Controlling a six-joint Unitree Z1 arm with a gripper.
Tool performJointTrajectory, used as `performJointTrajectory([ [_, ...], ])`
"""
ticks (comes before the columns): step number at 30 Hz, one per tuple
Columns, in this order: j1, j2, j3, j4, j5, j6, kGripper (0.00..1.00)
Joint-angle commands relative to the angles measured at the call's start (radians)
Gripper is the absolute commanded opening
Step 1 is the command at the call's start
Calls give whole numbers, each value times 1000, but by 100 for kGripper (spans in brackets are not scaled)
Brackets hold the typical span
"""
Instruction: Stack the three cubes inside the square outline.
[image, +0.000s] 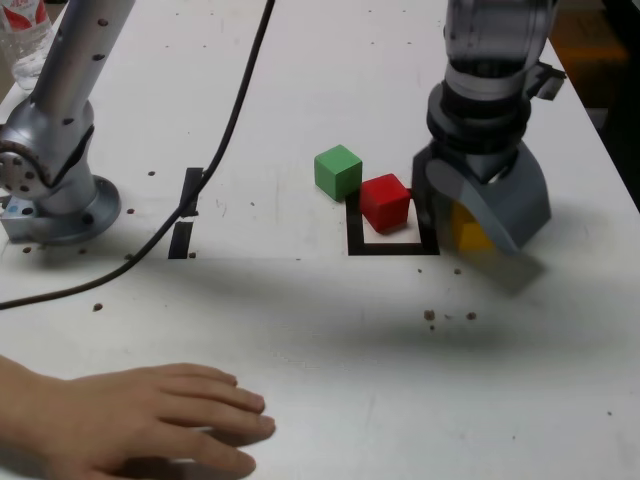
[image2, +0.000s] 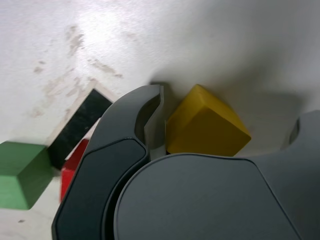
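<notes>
White desk (image: 300, 320). Grey end effector (image: 478, 222) spread astride small yellow plastic cube (image2: 206, 124), unpinched; next: squeeze, lift toward black-tape square outline (image: 354, 232).

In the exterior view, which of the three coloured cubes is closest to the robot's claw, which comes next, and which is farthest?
1. Yellow cube: between the open jaws of the gripper.
2. Red cube: just to the exterior view's left of the gripper, at the square outline.
3. Green cube: farther left, beyond the red one.

yellow cube (image: 470, 230) mostly hidden behind end effector (image: 478, 215). square outline (image: 385, 247): far side and right side covered. red cube (image2: 72, 167) half hidden in wrist view.
</notes>
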Motion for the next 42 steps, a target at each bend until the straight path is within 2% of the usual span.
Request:
performJointTrajectory([
  [1,2,-6,7,-19,-9,-2,38],
  [7,2,-10,18,-84,-47,-2,20],
  [11,2,-17,15,-91,-54,-1,14],
  [21,-9,-42,21,-94,-60,-1,12],
  [28,-18,-107,40,-83,-61,-1,11],
  [36,-14,-229,97,-1,-47,-1,10],
  [42,-12,-282,108,73,-10,-12,10],
])
